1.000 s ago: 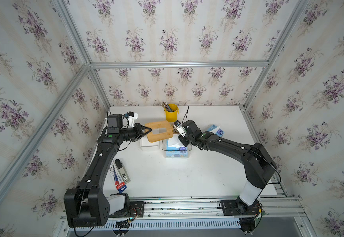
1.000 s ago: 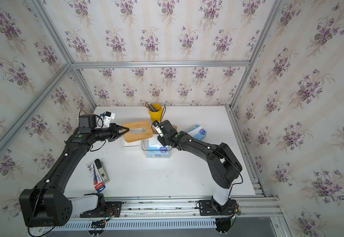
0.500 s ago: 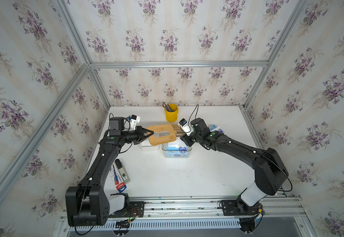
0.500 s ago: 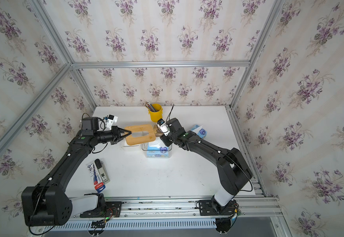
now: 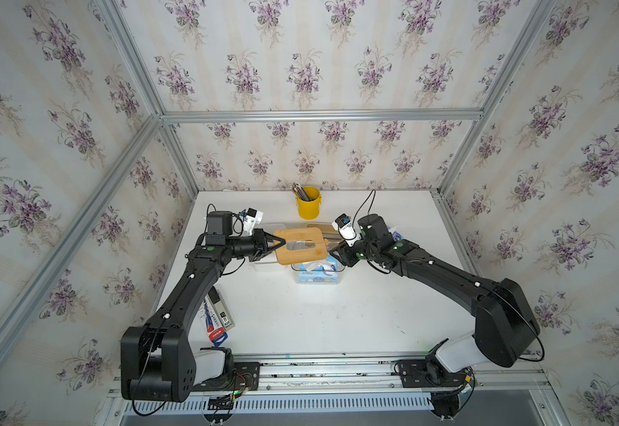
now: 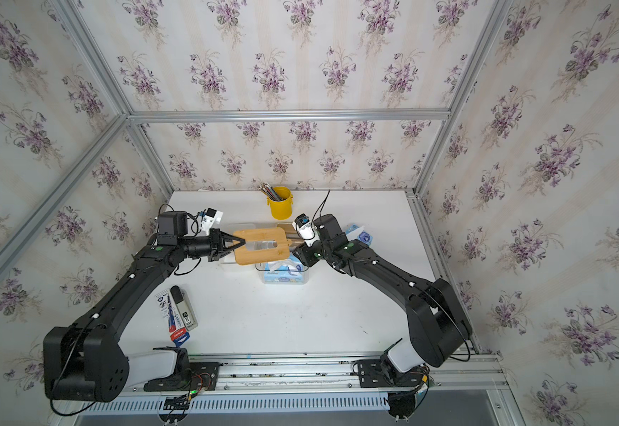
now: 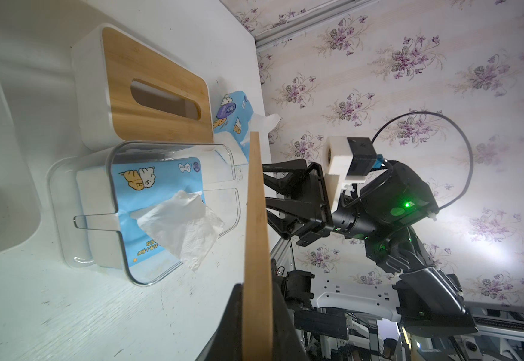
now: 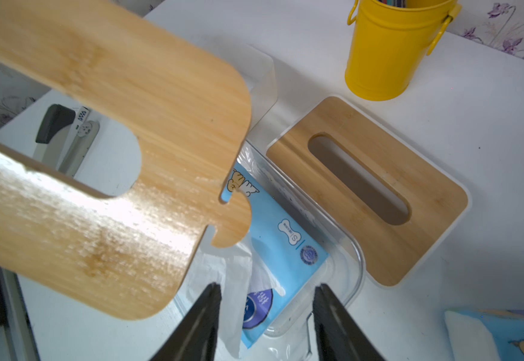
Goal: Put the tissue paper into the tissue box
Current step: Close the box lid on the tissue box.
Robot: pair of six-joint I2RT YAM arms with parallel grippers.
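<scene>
now, a soft blue film-wrapped tissue pack (image 7: 148,175) lies inside the clear plastic tissue box (image 7: 167,144), white sheet (image 7: 179,225) poking out. left tool (image 5: 282,243) clamps a stiff slotted bamboo lid (image 5: 300,256) above it; right tool (image 8: 267,285) gapes empty nearby. pack seems light, squashy, slippery: pinch its sides.

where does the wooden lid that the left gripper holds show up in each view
In a top view: wooden lid at the left gripper tip.
In a top view: same spot.
Left wrist: thin edge-on strip.
Right wrist: large, blurred slab.
Shared landmark: blue tissue pack.
</scene>
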